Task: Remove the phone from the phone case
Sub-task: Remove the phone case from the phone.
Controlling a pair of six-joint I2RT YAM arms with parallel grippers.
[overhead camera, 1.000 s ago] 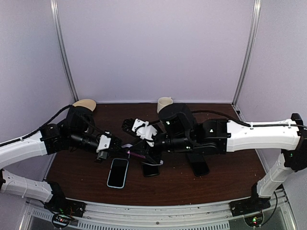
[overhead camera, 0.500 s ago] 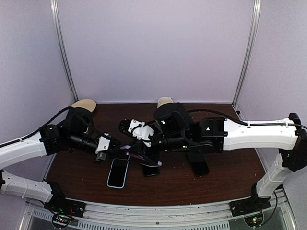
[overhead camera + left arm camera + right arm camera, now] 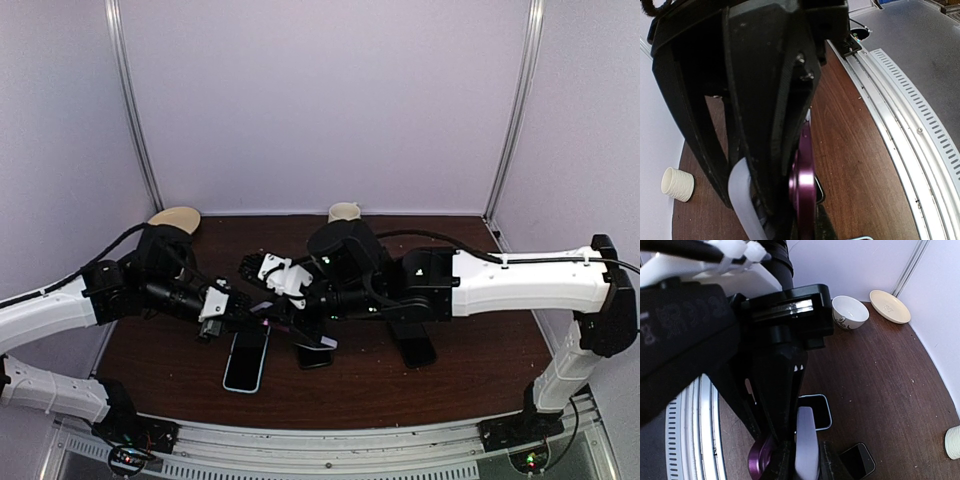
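My left gripper (image 3: 234, 309) and right gripper (image 3: 290, 318) meet above the table's middle. In the left wrist view my left gripper (image 3: 805, 220) is shut on the edge of a purple phone (image 3: 803, 187), with the lavender case (image 3: 741, 197) beside it. In the right wrist view my right gripper (image 3: 806, 465) is partly open around the lavender case (image 3: 806, 442). There the purple phone (image 3: 757, 463) sticks out to the left of the case. Whether the phone still sits partly in the case is hidden by the fingers.
A light-edged phone (image 3: 246, 360) lies on the table below the grippers, with two dark phones (image 3: 313, 351) (image 3: 415, 350) to its right. A tan plate (image 3: 175, 216) and a paper cup (image 3: 344, 212) sit at the back. A white bowl (image 3: 850, 311) shows in the right wrist view.
My right arm has moved left toward my left gripper, sliding along the case, which has stayed about where it was. The left arm has barely moved.
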